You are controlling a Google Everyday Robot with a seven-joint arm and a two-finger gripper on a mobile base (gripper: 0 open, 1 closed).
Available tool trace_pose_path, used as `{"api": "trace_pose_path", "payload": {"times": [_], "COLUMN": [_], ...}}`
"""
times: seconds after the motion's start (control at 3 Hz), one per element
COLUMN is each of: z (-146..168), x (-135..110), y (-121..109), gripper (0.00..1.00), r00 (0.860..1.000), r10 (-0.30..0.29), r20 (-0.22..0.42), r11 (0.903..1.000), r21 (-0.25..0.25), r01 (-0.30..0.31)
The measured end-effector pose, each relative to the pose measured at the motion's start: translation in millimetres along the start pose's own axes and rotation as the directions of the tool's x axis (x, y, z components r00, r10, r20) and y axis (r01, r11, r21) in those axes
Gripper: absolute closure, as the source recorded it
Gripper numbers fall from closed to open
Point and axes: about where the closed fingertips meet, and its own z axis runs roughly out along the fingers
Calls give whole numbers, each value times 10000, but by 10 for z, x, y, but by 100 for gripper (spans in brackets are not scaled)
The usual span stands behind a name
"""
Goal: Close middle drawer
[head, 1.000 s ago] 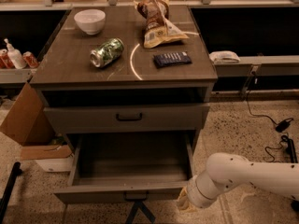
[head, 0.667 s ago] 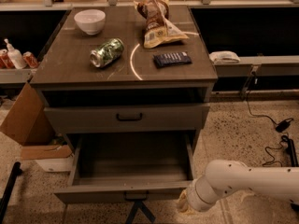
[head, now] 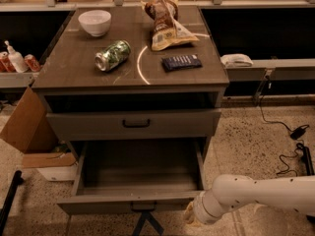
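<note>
The claw (head: 190,214) sits low at the near right corner of the middle drawer, close to its front. It is shut; I cannot tell whether it is touching. The white arm (head: 266,193) reaches in leftward from the right edge. The drawer is pulled out below the tabletop (head: 74,68).

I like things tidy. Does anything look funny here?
The middle drawer hangs wide open and empty, and the can lies tipped on its side on top. The gripper is low by the drawer's right front corner.
</note>
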Motion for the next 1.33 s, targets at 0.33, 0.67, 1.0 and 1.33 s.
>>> {"api": "trace_pose_path", "payload": {"times": [0.33, 0.67, 1.0, 1.33], "z": [127, 207, 231, 282], "x": [16, 51, 86, 127], "y": [-67, -159, -274, -444], "gripper": [100, 100, 100, 100], "r00": [9999, 9989, 9967, 9895], "r10": [162, 471, 805, 1435], "r20": [18, -52, -137, -170], "r11": [9998, 9985, 9952, 9857], "r21": [111, 299, 565, 912], "r01": [-163, -470, -796, -1414]}}
